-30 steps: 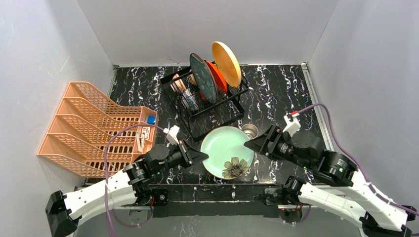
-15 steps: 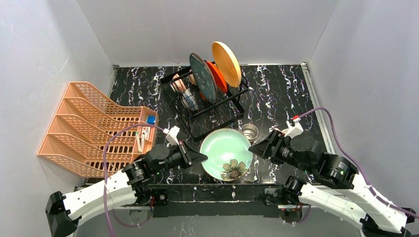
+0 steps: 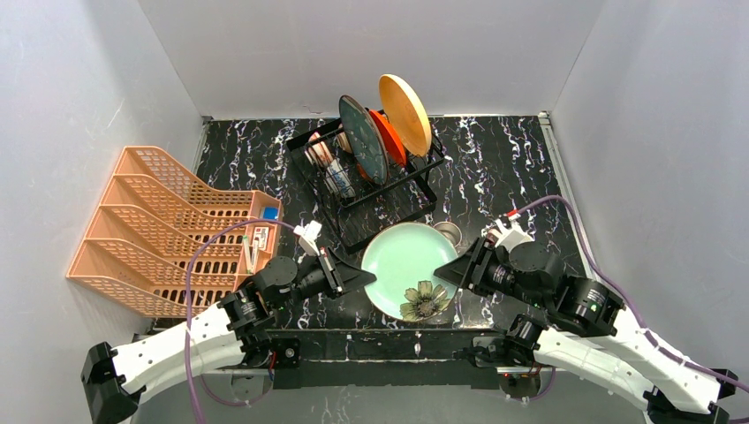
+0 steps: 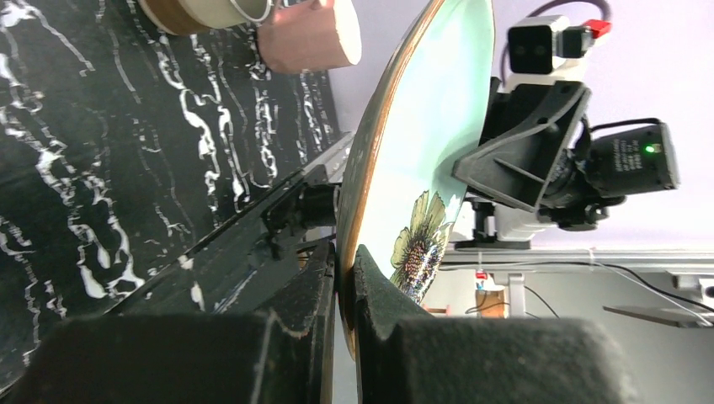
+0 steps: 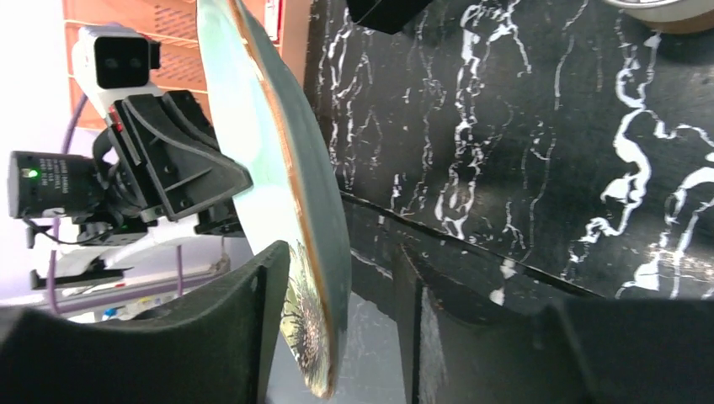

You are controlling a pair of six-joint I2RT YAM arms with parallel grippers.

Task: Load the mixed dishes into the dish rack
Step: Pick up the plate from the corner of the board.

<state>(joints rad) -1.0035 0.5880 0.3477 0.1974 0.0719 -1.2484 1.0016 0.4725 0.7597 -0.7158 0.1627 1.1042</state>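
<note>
Tabletop (image 3: 503,159): one rack (image 3: 402,196), seemingly three plates (image 3: 362,139); left hand (image 3: 367,279) grips one mint plate (image 3: 402,256).

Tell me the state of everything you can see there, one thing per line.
flower plate: held at its left rim, not yet racked.
left gripper: shut on the flower plate's rim.
right gripper: open, jaws straddling the right rim.
steel cup: upright on the table, outside the rack.
grey-green plate, red-orange plate, yellow plate: standing on edge in the rack.
dish rack: partly loaded.
</note>
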